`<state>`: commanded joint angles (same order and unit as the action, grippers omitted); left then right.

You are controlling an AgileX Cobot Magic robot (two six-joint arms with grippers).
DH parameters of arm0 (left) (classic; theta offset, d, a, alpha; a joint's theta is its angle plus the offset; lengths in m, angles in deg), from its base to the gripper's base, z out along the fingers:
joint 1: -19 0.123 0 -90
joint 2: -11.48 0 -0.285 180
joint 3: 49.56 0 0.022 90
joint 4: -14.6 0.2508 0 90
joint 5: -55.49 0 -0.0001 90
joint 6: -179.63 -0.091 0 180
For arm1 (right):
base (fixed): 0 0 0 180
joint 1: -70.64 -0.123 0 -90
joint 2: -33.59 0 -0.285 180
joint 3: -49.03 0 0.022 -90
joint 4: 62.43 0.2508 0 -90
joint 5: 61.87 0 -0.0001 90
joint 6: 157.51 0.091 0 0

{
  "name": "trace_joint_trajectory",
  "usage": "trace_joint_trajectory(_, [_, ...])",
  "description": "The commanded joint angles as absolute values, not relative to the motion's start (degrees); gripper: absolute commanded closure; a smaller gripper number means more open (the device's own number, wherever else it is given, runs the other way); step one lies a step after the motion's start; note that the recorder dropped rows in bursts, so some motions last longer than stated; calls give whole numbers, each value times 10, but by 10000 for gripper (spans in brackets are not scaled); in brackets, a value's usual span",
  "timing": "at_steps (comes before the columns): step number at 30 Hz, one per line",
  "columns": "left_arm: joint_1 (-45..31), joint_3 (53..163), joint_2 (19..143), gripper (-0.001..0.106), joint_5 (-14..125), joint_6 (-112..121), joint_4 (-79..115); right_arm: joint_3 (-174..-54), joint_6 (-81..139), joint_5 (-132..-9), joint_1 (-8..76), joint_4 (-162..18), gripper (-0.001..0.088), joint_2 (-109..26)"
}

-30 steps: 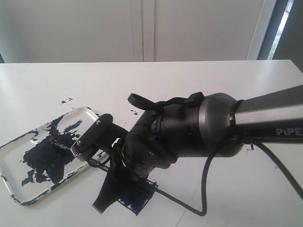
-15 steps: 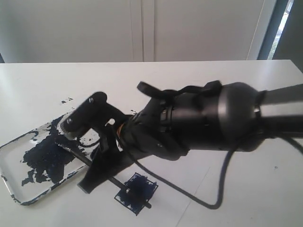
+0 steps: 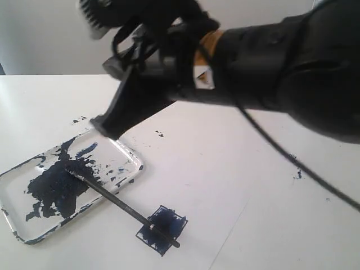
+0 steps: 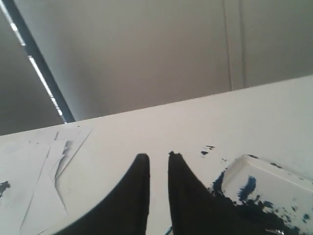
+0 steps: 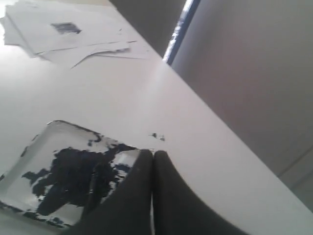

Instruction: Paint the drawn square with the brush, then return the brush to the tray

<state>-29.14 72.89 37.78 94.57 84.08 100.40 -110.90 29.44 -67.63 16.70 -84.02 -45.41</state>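
The right gripper (image 5: 149,154) has its two black fingers pressed together tip to tip, with nothing between them. In the exterior view this gripper (image 3: 107,124) hangs in the air above the far side of the tray (image 3: 136,161), clear of it. Its bulky dark arm (image 3: 270,62) stretches away from the tray toward the right.

The left gripper (image 4: 157,156) shows its fingers a narrow gap apart, holding nothing. They point out over the table (image 4: 122,132), with a corner of the tray (image 4: 247,164) just beside them.

The brush (image 3: 121,205) lies loose, touched by neither gripper. Its bristle end rests inside the tray on the big dark blue blotch. The thin black handle slants out over the tray's near rim. The handle's far end lies across the drawn square (image 3: 169,219).

The square sits on the table just off the tray's near right corner. It is filled in dark blue with ragged edges.

The tray is white, smeared and spattered with the same paint; the right wrist view shows its raised wall (image 5: 54,124).

A few small dark specks (image 3: 79,119) dot the white table (image 3: 236,169) just beyond the tray. Loose sheets of paper (image 5: 63,29) lie well apart from the tray, one bearing a dark patch.
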Motion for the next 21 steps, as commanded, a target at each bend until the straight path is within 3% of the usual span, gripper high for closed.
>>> trace_joint_trajectory(7, [-291,706,337,847,918,834,1039,-1035,304,-619,263,-836,868,-383])
trace_joint_trajectory(13, [-291,699,334,912,857,805,1054,-972,300,-596,331,-840,868,-350])
trace_joint_trajectory(21, [-291,699,334,910,865,806,1047,-953,300,-592,339,-841,868,-306])
